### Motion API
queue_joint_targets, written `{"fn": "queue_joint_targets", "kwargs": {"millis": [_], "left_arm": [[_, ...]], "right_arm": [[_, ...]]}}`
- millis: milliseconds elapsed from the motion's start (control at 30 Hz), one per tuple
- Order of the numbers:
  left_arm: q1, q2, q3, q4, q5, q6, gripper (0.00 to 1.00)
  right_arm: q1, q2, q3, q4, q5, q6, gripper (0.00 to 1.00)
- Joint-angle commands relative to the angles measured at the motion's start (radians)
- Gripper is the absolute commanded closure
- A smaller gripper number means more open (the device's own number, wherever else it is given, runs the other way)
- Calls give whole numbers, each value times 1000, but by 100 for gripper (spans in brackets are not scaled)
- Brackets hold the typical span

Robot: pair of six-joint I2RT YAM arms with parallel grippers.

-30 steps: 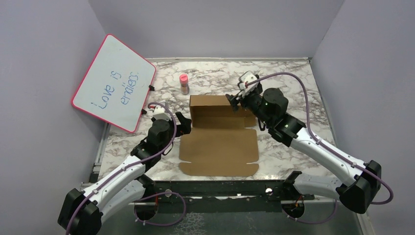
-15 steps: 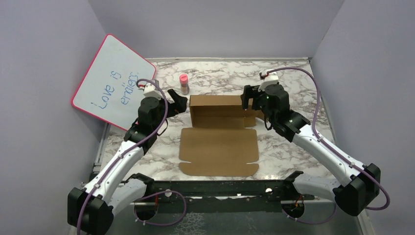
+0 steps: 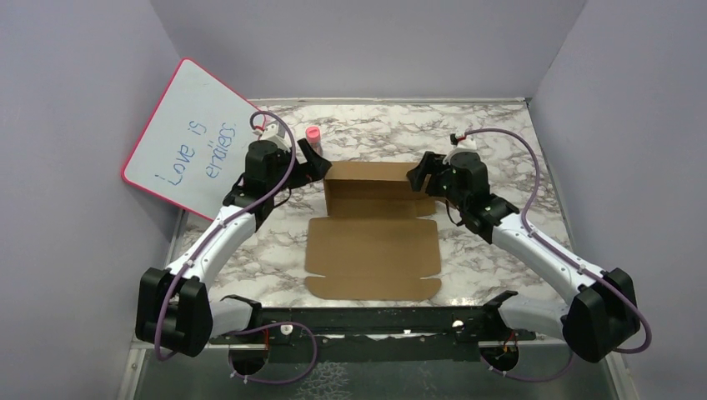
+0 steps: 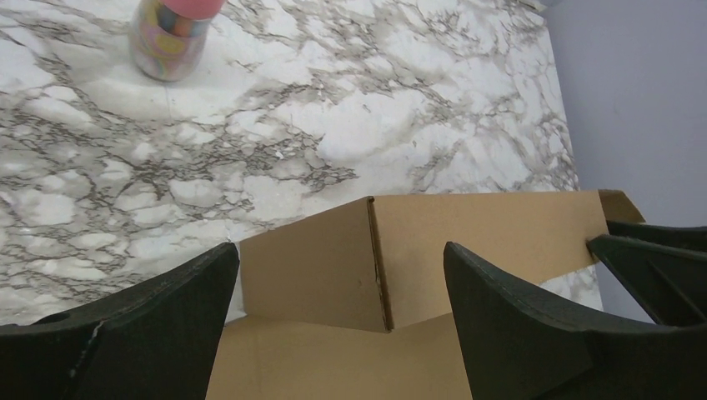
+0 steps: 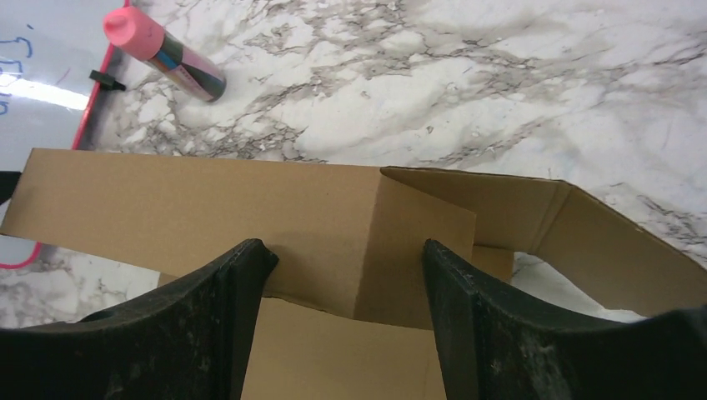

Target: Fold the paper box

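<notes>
1. Over the last second the left end effector [image 3: 313,162] has swung from beside the box's [image 3: 371,250] flat panel up to the far left corner of the box. It hangs there released, its fingers wide on either side of the corner fold of the standing wall and not clearly touching it
2. The right end effector [image 3: 421,175] has dropped from above the wall's right end to the box's far right corner. Its fingers are apart with the corner between them and no visible squeeze on the cardboard
3. The box sits mid-bench: its far strip stands up as a wall, short side flaps are turned at each end, and the large panel with its tabs lies flat on the near side
4. Judgement: both arms are now set symmetrically at the wall's two ends, so the step in hand looks like squaring or tucking the side flaps. The big panel is not yet folded, and most of the task remains
5. In the right wrist view the right flap splays outward from the box and may need gathering in
6. A pink-capped container [image 3: 313,142] stands just beyond the box's far left corner, close to the left end effector, and could be knocked over. The whiteboard [image 3: 192,142] leans well left of the box. The bench [image 3: 500,142] right of the box shows only marble
</notes>
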Motion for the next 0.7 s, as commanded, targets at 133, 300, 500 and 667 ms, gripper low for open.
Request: {"fn": "queue_joint_targets", "kwargs": {"millis": [133, 300, 500, 667], "left_arm": [[6, 44, 17, 47, 164, -30, 10], [6, 36, 17, 27, 167, -11, 13], [6, 17, 3, -4, 165, 6, 15], [6, 5, -11, -6, 138, 8, 14]], "right_arm": [[-6, 41, -74, 222, -172, 101, 34], [-7, 92, -65, 292, -263, 118, 39], [-21, 151, -57, 380, -391, 195, 45], [-35, 180, -41, 403, -449, 237, 48]]}}
